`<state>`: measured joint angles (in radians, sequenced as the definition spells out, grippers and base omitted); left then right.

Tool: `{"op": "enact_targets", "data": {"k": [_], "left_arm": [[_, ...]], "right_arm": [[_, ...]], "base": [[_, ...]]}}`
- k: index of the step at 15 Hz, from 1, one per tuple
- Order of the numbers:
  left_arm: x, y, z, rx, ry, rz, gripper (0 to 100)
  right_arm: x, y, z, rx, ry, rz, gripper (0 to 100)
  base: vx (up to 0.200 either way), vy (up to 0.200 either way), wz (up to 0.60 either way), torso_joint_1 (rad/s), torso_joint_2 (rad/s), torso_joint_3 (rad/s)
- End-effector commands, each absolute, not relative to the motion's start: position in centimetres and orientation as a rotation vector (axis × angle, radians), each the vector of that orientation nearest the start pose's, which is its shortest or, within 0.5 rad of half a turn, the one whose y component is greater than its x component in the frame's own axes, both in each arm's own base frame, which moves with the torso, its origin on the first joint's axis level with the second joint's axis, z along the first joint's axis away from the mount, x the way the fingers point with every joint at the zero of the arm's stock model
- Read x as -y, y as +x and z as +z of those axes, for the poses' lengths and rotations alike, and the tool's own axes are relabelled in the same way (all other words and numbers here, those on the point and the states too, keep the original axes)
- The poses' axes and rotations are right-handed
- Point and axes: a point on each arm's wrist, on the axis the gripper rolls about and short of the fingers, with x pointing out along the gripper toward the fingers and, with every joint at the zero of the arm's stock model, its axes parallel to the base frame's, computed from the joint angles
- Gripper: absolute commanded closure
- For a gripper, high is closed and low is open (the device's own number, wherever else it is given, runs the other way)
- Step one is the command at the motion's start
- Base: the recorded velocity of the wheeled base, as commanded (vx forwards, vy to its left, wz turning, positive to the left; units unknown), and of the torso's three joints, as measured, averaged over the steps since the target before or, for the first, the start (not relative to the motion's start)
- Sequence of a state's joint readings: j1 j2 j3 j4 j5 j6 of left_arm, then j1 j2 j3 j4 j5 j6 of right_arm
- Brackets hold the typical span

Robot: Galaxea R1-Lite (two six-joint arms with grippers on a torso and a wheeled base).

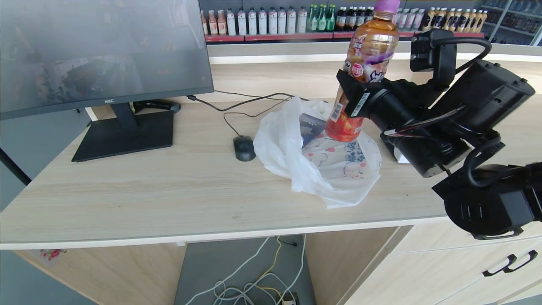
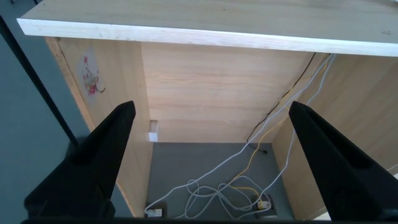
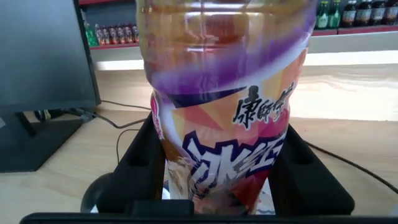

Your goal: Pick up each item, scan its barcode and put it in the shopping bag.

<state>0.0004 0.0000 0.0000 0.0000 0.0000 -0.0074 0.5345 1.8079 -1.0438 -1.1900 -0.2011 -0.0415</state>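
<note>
Left claw (image 2: 210, 107) hangs idle in front of the counter (image 2: 186, 28), fingers spread and empty, leaving the work to its partner. Past the monitor (image 1: 101, 51) and mouse (image 1: 244, 148), the white shopping bag (image 1: 334, 178) lies slumped open, one dark item (image 1: 311, 127) already inside. Over it the right claw (image 1: 355, 99) clamps the tea bottle (image 1: 372, 46) upright, barcode (image 1: 336, 112) turned leftward, apparently to lower it into the bag.
</note>
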Motion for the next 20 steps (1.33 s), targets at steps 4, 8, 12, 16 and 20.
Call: {"op": "enact_targets", "data": {"k": [4, 8, 12, 16, 20], "left_arm": [[0.0, -2.3, 7.5, 0.000, -0.008, 0.003, 0], [0.0, -2.3, 7.5, 0.000, -0.008, 0.003, 0], [0.0, -2.3, 7.5, 0.000, -0.008, 0.000, 0], [0.0, -2.3, 7.5, 0.000, -0.008, 0.002, 0], [0.0, -2.3, 7.5, 0.000, -0.008, 0.002, 0]], "right_arm": [[-17.9, 31.3, 24.1, 0.335, 0.121, 0.325, 100], [-18.1, 31.9, 23.4, 0.337, 0.118, 0.317, 100], [-17.5, 33.0, 22.7, 0.372, 0.017, 0.322, 100], [-17.5, 34.2, 21.8, 0.368, 0.001, 0.316, 100], [-17.2, 35.8, 20.6, 0.362, -0.013, 0.315, 100]], "base": [[0.000, 0.000, 0.00, 0.000, 0.00, 0.000], [0.000, 0.000, 0.00, 0.000, 0.00, 0.000], [0.000, 0.000, 0.00, 0.000, 0.00, 0.000], [0.000, 0.000, 0.00, 0.000, 0.00, 0.000], [0.000, 0.000, 0.00, 0.000, 0.00, 0.000]]}}
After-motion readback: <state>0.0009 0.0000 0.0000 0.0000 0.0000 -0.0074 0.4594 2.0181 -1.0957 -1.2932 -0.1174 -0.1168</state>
